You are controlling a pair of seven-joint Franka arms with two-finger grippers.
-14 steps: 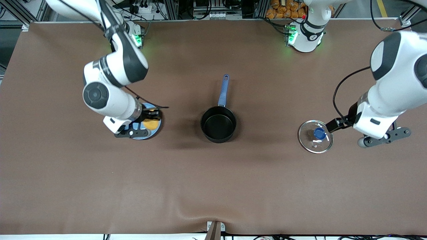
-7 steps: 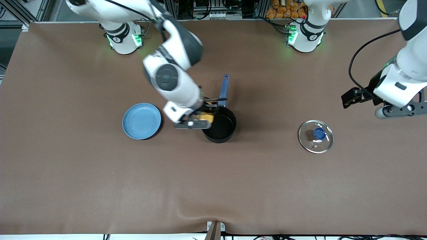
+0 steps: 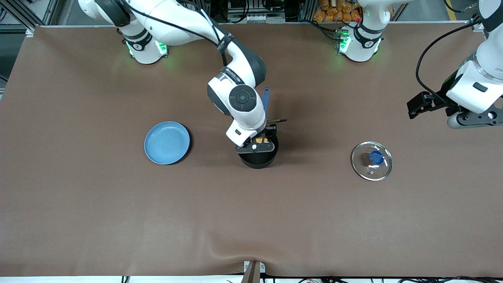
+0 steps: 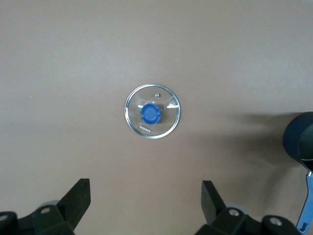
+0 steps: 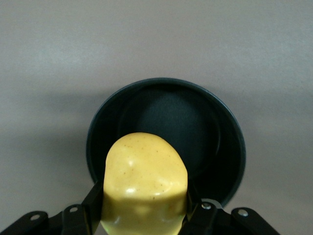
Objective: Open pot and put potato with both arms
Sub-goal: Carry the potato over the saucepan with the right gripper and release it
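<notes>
The black pot (image 3: 257,157) with its blue handle (image 3: 266,98) stands open mid-table. My right gripper (image 3: 262,140) is shut on the yellow potato (image 5: 145,181) and holds it over the pot's mouth (image 5: 195,127). The glass lid (image 3: 371,160) with a blue knob (image 4: 150,113) lies flat on the table toward the left arm's end. My left gripper (image 3: 421,106) is open and empty, raised over the table near the lid; its fingers (image 4: 78,198) stand wide apart in the left wrist view.
An empty light-blue plate (image 3: 167,142) lies on the table toward the right arm's end, beside the pot. The brown table cover (image 3: 251,220) has a small ridge at the front edge.
My right gripper lifted the potato off the blue plate and carried it to over the pot. My left gripper rose away from the lid and stays open.
</notes>
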